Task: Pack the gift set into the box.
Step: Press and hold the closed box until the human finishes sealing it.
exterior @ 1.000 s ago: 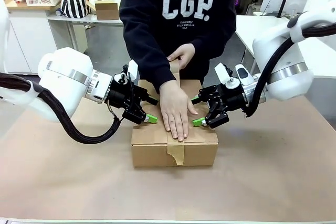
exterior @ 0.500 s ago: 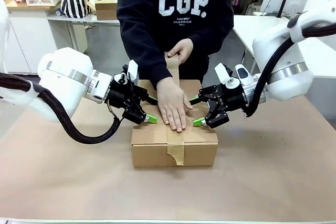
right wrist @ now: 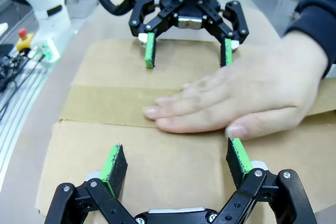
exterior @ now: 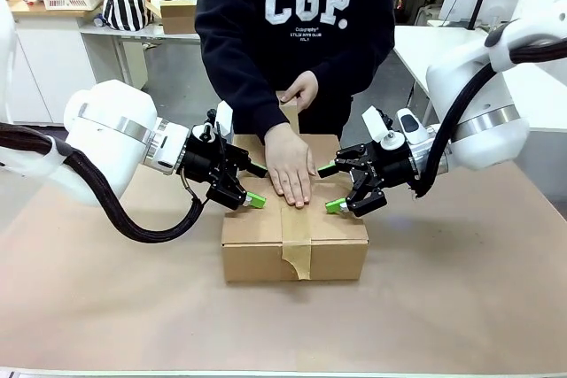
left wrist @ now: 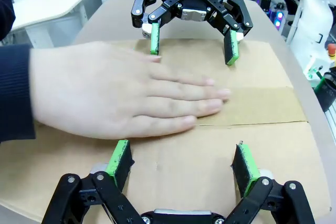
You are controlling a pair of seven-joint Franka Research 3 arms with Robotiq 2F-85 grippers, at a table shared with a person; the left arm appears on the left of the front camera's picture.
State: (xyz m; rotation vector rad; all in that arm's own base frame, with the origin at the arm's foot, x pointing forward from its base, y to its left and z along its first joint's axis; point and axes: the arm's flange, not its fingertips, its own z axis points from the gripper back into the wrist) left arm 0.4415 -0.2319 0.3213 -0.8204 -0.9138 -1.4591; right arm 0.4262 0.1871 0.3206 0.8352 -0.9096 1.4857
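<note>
Box (exterior: pixel 294 238) sits closed mid-table (exterior: pixel 461 298) in the front view, a hand (exterior: pixel 290 165) flat on its taped seam, left claw (exterior: pixel 252 185) and right claw (exterior: pixel 331 187) flanking. Left wrist: own claw (left wrist: pixel 181 163) wide over the box top. Right wrist: own claw (right wrist: pixel 176 161) equally wide.

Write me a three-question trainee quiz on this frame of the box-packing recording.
1. True or false: the box has its top flaps closed.
2. What lies flat on the tape strip? A) the person's hand B) a gripper finger C) scissors
3. Fill in: the left gripper and right gripper, pads on the box top, are both ____.

Key: 1 true; 2 A; 3 open.
</note>
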